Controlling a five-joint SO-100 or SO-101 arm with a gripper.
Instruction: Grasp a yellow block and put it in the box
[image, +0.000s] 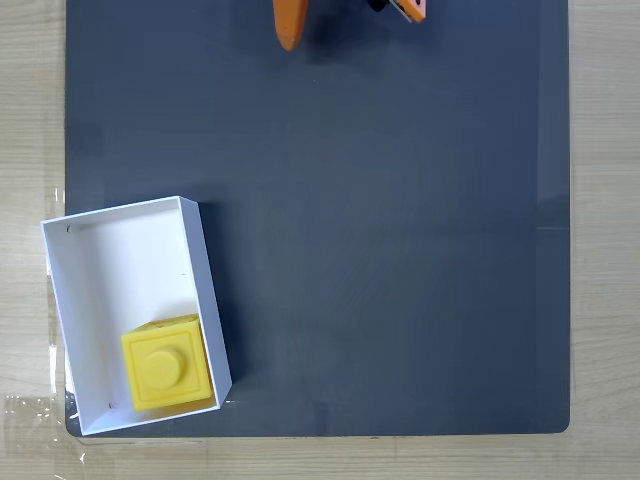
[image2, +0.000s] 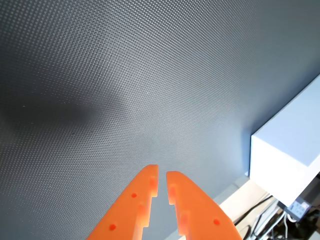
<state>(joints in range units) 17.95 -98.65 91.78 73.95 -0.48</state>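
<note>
Wrist view, near: tool (image2: 162, 175) with its orange fingers pressed almost together, thin slit between the tips, nothing pinched. It points out over bare dark mat (image2: 125, 75). A white box-shaped thing (image2: 290, 145) sits at the right edge, mostly on the mat; can't tell what it is.

Fixed view, top edge: orange tool tip (image: 290, 28) pokes in, well apart from everything else.

Far end, lower left of the fixed view: yellow block (image: 168, 362) sits inside the box (image: 120, 260), stud up, tucked into the corner nearest the bottom edge, touching or just beside the right wall. The box overhangs the mat onto the wooden counter (image: 30, 120).

Judgement: block is in, tool empty and parked clear, so the task looks done.
</note>
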